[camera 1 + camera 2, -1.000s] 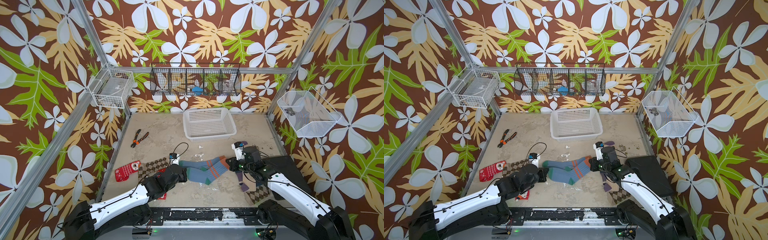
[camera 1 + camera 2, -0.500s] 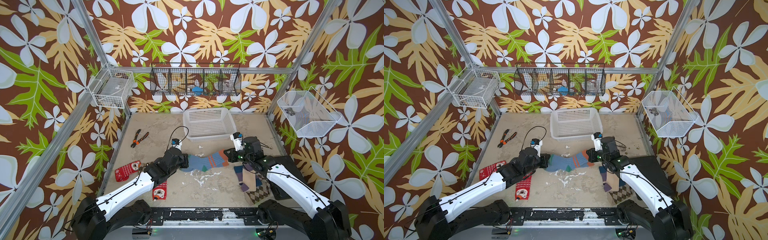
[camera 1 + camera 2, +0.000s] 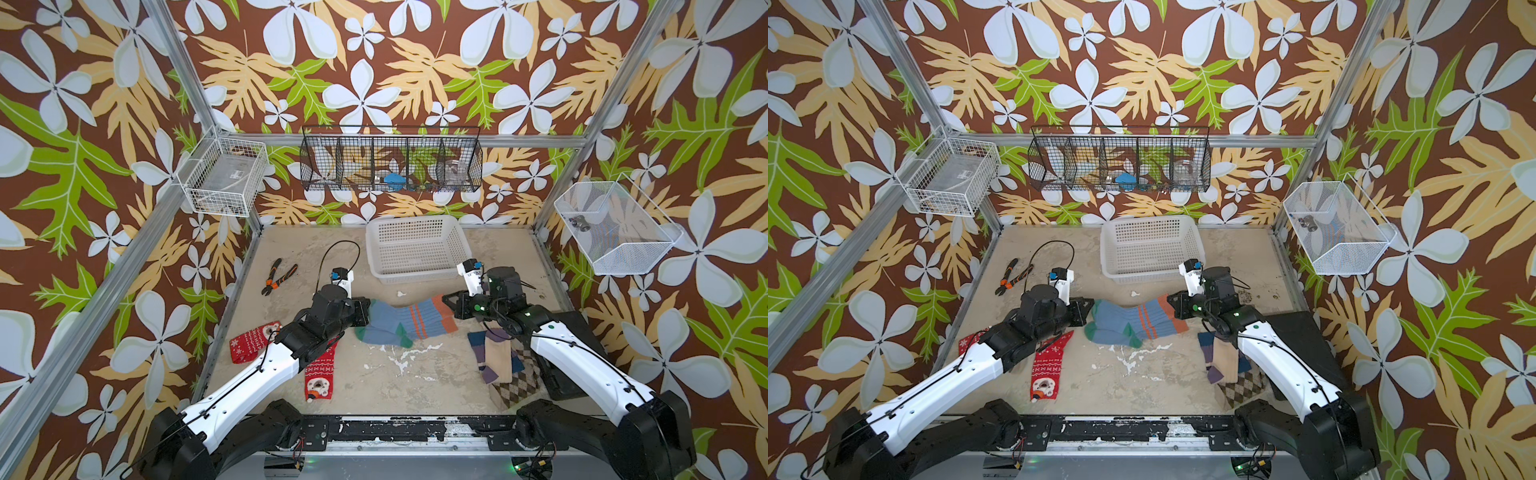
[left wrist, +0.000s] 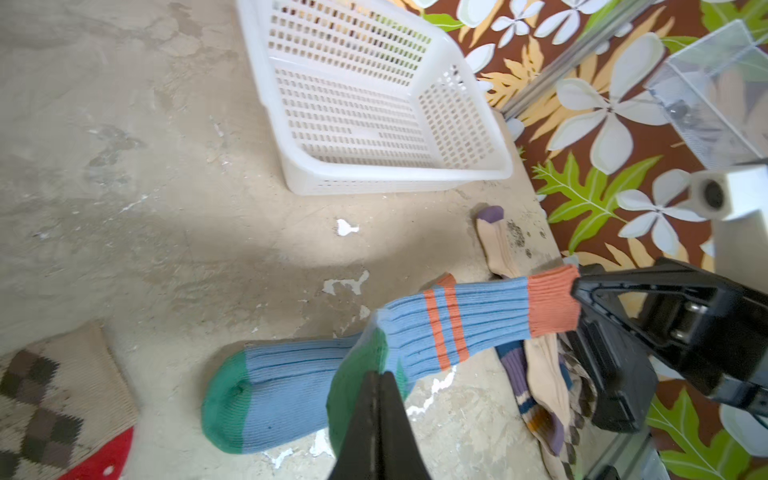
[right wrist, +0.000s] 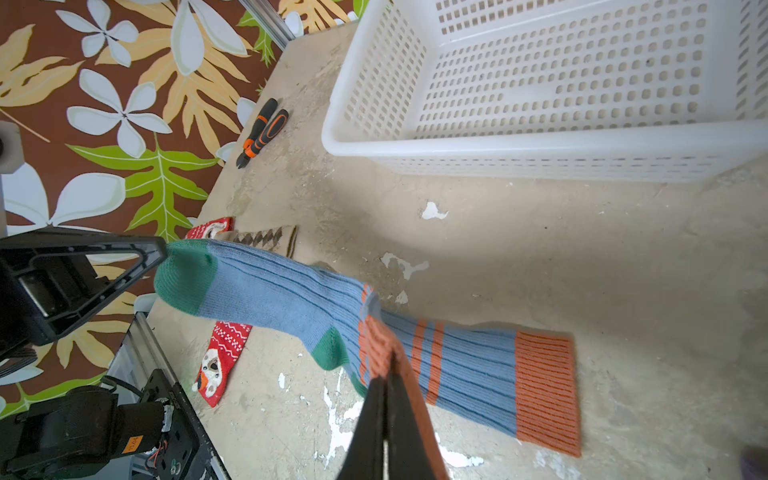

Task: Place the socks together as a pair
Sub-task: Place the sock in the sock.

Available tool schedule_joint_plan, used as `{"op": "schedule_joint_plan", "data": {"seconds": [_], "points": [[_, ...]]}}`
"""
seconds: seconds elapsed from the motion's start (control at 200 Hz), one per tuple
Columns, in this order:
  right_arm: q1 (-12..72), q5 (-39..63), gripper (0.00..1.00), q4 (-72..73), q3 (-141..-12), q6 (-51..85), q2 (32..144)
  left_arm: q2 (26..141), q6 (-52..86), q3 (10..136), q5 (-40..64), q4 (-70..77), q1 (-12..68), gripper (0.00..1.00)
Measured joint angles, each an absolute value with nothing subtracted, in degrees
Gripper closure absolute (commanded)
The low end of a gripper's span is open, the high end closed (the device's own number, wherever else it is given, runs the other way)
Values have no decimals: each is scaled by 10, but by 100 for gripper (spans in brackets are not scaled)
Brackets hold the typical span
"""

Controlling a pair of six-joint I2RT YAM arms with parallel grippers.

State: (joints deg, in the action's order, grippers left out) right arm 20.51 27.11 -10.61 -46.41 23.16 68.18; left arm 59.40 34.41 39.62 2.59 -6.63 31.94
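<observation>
A blue sock (image 4: 469,324) with orange stripes hangs stretched between my two grippers. My left gripper (image 4: 379,374) is shut on its green toe, and my right gripper (image 5: 387,365) is shut on its orange cuff. In both top views the pair of grippers (image 3: 365,311) (image 3: 449,306) sits mid-table with this sock between them. The matching blue sock (image 4: 282,395) lies flat on the table just below it. Two red snowflake socks (image 3: 253,340) (image 3: 320,370) lie near my left arm. Cream socks with purple toes (image 3: 494,357) rest on a brown argyle sock (image 3: 515,384) under my right arm.
A white plastic basket (image 3: 415,270) stands at the back centre. Orange-handled pliers (image 3: 278,276) lie at the back left. Another argyle sock (image 4: 41,395) lies beneath my left arm. A black pad (image 3: 577,328) covers the right side. Wire baskets hang on the walls.
Both grippers have carried the blue sock away from the front edge toward the basket. My left arm swung back with it, uncovering the red sock near the front.
</observation>
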Motion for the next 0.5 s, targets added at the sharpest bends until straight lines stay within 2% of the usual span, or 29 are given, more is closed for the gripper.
{"op": "schedule_joint_plan", "data": {"seconds": [0.12, 0.5], "points": [[196, 277, 100, -98, -465, 228, 711, 617, 345, 375, 66, -54, 291, 100], [166, 318, 100, -94, -462, 218, 756, 660, 351, 359, 155, -31, 286, 100]]}}
